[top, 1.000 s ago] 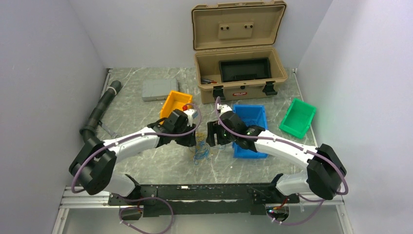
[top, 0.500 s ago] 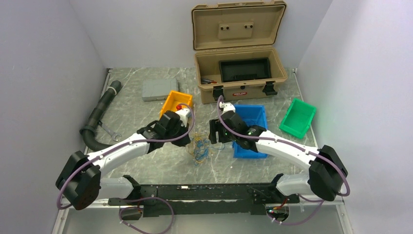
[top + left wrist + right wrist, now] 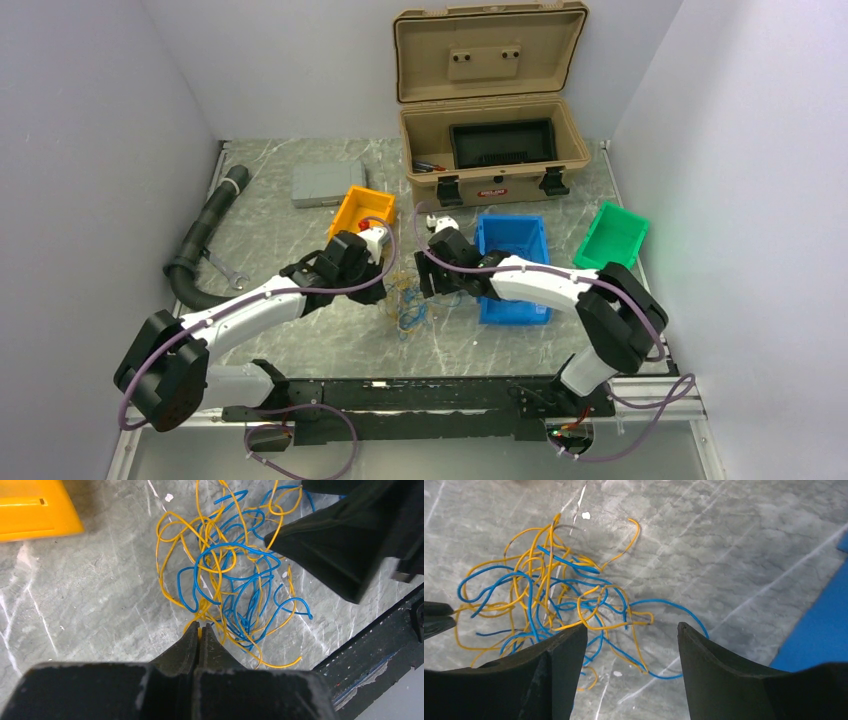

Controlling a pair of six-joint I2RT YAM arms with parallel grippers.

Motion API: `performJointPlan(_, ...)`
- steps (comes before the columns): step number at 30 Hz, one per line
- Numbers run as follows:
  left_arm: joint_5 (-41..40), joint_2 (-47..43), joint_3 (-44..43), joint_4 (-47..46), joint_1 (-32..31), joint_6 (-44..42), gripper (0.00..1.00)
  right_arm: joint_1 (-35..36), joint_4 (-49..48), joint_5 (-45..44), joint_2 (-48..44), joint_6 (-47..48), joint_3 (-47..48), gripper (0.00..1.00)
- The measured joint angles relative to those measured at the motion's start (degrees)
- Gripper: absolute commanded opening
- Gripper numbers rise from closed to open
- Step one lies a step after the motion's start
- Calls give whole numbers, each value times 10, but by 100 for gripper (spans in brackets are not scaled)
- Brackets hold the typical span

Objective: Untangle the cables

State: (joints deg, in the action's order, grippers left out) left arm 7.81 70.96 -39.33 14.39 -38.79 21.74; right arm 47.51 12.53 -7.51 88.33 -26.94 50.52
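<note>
The cables (image 3: 408, 305) are a tangle of thin yellow and blue wires on the marble table, between my two grippers. In the left wrist view the tangle (image 3: 235, 575) lies just ahead of my left gripper (image 3: 200, 627), which is shut on a yellow wire at the bunch's near edge. My left gripper (image 3: 385, 292) sits at the bunch's left. My right gripper (image 3: 632, 626) is open, its jaws wide apart, low over the right side of the tangle (image 3: 549, 600), with a blue and a yellow strand lying between them. It shows at the bunch's right in the top view (image 3: 427, 285).
An orange bin (image 3: 362, 210) stands just behind the left gripper, a blue bin (image 3: 515, 265) right of the right gripper, a green bin (image 3: 612, 240) further right. An open tan case (image 3: 490, 150), a grey box (image 3: 328, 183), a black hose (image 3: 205, 235) and a wrench (image 3: 225, 270) lie around.
The right arm folded its elbow in and its gripper moved left, closer to the cables. The left arm drew back early on, then stayed still, holding the wire.
</note>
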Motion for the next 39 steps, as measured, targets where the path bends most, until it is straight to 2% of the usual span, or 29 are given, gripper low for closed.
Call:
performJointPlan(1, 0, 0, 0, 0, 1, 0, 0, 0, -9, 3, 11, 6, 0, 68)
performJointPlan(2, 1, 0, 0, 0, 3, 0, 0, 0, -21, 8, 21, 14, 0, 61)
performJointPlan(3, 2, 0, 0, 0, 4, 0, 0, 0, -35, 16, 29, 22, -1, 50)
performJointPlan(5, 5, 0, 0, 0, 8, 0, 0, 0, -62, 34, 37, 40, -6, 13)
performJointPlan(6, 8, 0, 0, 0, 10, 0, 0, 0, -71, 44, 39, 53, -6, 0)
performJointPlan(11, 14, -5, 0, 4, 21, 0, 0, 1, -93, 70, 39, 80, 4, 0)
performJointPlan(16, 16, -31, 0, 12, 24, 0, 0, 1, -70, 43, 13, 88, 18, 0)
performJointPlan(26, 27, -77, 0, 16, 24, 0, 0, -5, 27, -93, -167, 81, 88, 0)
performJointPlan(33, 24, -84, 14, 23, 24, 2, 0, -41, 73, -169, -269, 63, 125, 0)
performJointPlan(34, 24, -84, 17, 26, 24, 2, 0, -47, 77, -172, -278, 63, 128, 2)
performJointPlan(35, 24, -85, 19, 28, 24, 2, 0, -52, 79, -172, -286, 63, 131, 11)
performJointPlan(37, 24, -86, 23, 31, 24, 2, 4, -56, 80, -158, -295, 67, 134, 40)
performJointPlan(38, 23, -88, 24, 33, 24, 2, 7, -57, 79, -140, -295, 73, 134, 50)
performJointPlan(39, 20, -90, 24, 36, 24, 2, 10, -57, 79, -123, -293, 76, 134, 56)
